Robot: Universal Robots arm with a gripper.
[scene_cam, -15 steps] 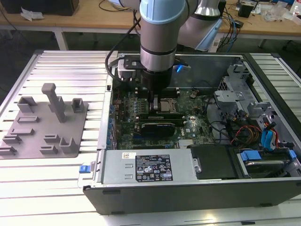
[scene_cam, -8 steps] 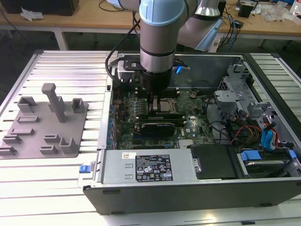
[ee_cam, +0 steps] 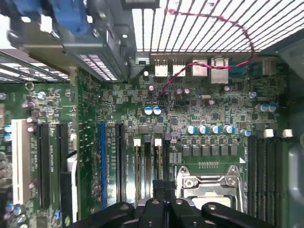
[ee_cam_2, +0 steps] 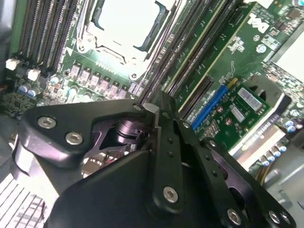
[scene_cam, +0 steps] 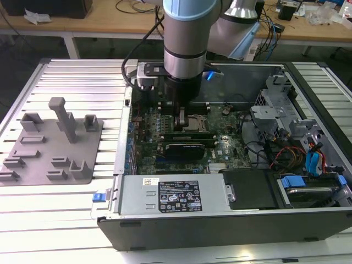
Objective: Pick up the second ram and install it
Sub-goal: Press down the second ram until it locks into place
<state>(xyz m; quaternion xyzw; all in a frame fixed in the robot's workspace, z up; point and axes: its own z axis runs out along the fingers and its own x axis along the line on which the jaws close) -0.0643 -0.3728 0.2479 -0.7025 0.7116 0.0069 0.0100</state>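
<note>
My gripper (ee_cam_2: 151, 110) sits with its jaws pressed together over the memory slots (ee_cam_2: 190, 61), centre frame. I judge it best to push squarely down along the slot. I cannot make out the second ram itself.

Green motherboard (ee_cam: 209, 114); black tool (ee_cam_2: 156, 118); grey fixture plate (scene_cam: 49, 148), with raised posts and blocks.

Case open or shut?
Open: the case is uncovered, its motherboard exposed, with the gripper down inside over it.
</note>
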